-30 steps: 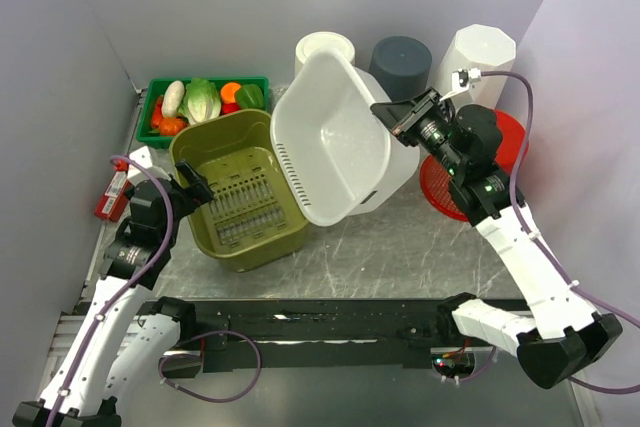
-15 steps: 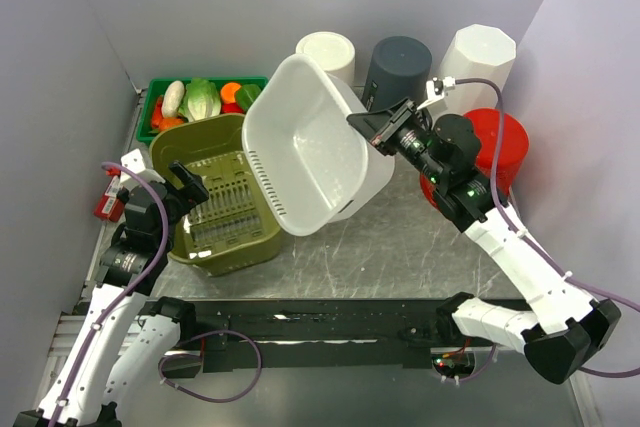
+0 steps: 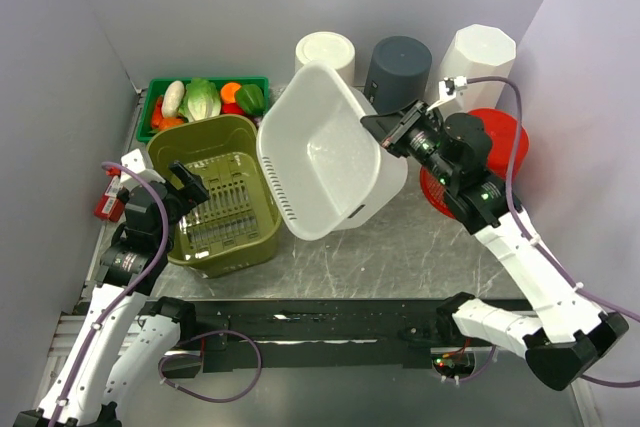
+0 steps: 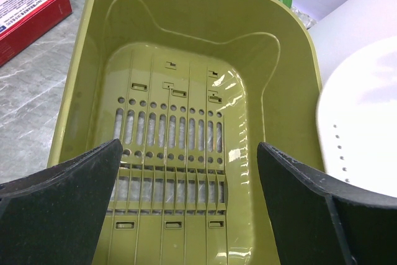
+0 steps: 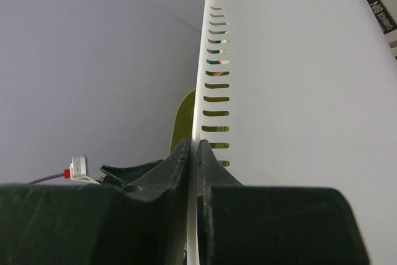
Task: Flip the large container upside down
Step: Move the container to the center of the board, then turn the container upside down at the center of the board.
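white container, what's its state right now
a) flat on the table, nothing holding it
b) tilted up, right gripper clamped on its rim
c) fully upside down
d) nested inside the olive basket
b: the right gripper is shut on the rim of the white container, which stands tilted with its inside visible from above.
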`<state>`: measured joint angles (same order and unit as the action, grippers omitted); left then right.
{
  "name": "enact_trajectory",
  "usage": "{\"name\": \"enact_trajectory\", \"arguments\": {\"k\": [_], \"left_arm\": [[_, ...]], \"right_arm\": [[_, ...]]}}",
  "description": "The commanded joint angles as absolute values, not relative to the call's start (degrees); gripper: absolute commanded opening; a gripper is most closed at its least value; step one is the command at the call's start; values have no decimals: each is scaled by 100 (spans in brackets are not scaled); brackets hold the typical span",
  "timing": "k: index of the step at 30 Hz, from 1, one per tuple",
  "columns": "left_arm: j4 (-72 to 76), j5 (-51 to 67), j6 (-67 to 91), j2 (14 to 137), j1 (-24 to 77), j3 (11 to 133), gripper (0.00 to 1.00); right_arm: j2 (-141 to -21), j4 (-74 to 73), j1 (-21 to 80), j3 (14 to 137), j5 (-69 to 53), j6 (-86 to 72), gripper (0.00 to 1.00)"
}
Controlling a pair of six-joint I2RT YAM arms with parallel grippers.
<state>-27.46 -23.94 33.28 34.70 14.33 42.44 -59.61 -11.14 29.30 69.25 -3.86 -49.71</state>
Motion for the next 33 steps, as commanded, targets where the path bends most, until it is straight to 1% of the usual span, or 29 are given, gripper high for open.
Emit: {"name": "enact_trajectory", "arguments": {"k": [1,6,10,16,24,33], "left_arm": [[-2646,-2461,3349,3472,1441,4315,96],[-2628,-2435,3349,3480,1441,4307,96],[-2628,-2426,3331,3498,1441,4307,96],[-2619,-2373,3331,3524,1441,4307,96],[-2619,-2347,3322,3542,1441,4307,96],[-2610,-2329,3314,3568,1441,4307,96]], "right_arm": [[-5546,-773,2743,7418,-194,-4650,0],[-5344,-993,2383,7400,-290,-4553,0],[-5265,-1466,2268,7514,-159,-4124,0],[-5317,-2214,2188,7892,-9,-3499,0],[-5273,-2751,2180,7831,343,-3033,0],[-5309,-2944,2180,7629,519,-2602,0]]}}
